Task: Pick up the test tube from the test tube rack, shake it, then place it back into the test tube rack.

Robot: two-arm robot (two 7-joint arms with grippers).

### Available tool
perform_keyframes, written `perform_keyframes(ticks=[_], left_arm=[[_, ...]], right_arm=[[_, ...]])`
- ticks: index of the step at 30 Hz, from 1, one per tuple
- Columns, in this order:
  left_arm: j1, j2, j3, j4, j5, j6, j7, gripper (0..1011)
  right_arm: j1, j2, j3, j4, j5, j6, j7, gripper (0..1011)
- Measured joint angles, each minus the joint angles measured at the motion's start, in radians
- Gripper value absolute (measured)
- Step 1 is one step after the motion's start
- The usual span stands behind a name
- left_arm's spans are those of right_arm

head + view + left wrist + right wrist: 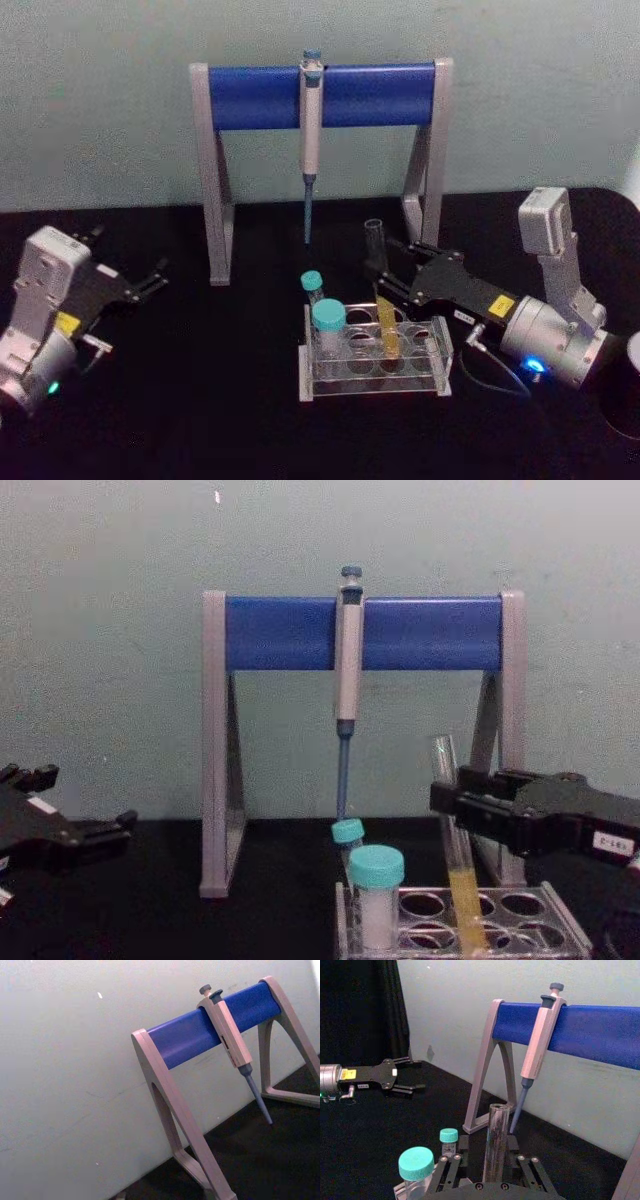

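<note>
The test tube [379,262] is a long clear glass tube with yellow-orange liquid at the bottom. It stands tilted, its lower end in a hole of the test tube rack [436,383] at the table's centre. My right gripper [381,278] reaches in from the right and is opening around the tube's upper part, above the rack. From the chest the tube [455,865] leans left at its top, with the right gripper [447,798] opening around it. The right wrist view shows the tube [496,1135] upright between the fingers. My left gripper [150,281] rests open at the far left, well away from the rack.
Two teal-capped vials, a large one [328,318] and a small one [312,282], stand at the rack's left end. Behind the rack a grey-and-blue stand [250,95] holds a hanging pipette [311,130]. The black table is open at the front and left.
</note>
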Motion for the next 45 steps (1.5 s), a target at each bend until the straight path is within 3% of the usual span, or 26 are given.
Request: perform_keyframes(ticks=[8, 18, 28, 33, 39, 40, 42, 43, 45], left_arm=[[0.0, 0.0, 0.0, 0.0, 0.0, 0.0, 0.0, 1001], [0.0, 0.0, 0.0, 0.0, 0.0, 0.0, 0.0, 1001], [0.0, 0.0, 0.0, 0.0, 0.0, 0.0, 0.0, 1001], [0.0, 0.0, 0.0, 0.0, 0.0, 0.0, 0.0, 1001], [0.0, 0.0, 0.0, 0.0, 0.0, 0.0, 0.0, 1001], [0.0, 0.0, 0.0, 0.0, 0.0, 0.0, 0.0, 1001], [0.0, 0.0, 0.0, 0.0, 0.0, 0.0, 0.0, 1001], [0.0, 0.0, 0.0, 0.0, 0.0, 0.0, 0.0, 1001], [0.0, 0.0, 0.0, 0.0, 0.0, 0.0, 0.0, 1001]], right_arm=[[0.0, 0.0, 0.0, 0.0, 0.001, 0.0, 0.0, 726], [0.0, 0.0, 0.0, 0.0, 0.001, 0.0, 0.0, 1000], [-0.004, 0.002, 0.002, -0.006, -0.001, -0.008, -0.002, 1000], [-0.019, 0.001, 0.02, -0.032, -0.001, -0.032, -0.018, 1000], [-0.066, -0.023, 0.088, -0.103, 0.009, -0.12, -0.083, 1000], [-0.08, -0.036, 0.109, -0.123, 0.003, -0.139, -0.122, 1000], [-0.096, -0.052, 0.137, -0.148, -0.032, -0.152, -0.198, 1000], [-0.096, -0.052, 0.137, -0.148, -0.032, -0.152, -0.198, 1000], [-0.109, -0.069, 0.158, -0.171, -0.099, -0.141, -0.299, 1000]])
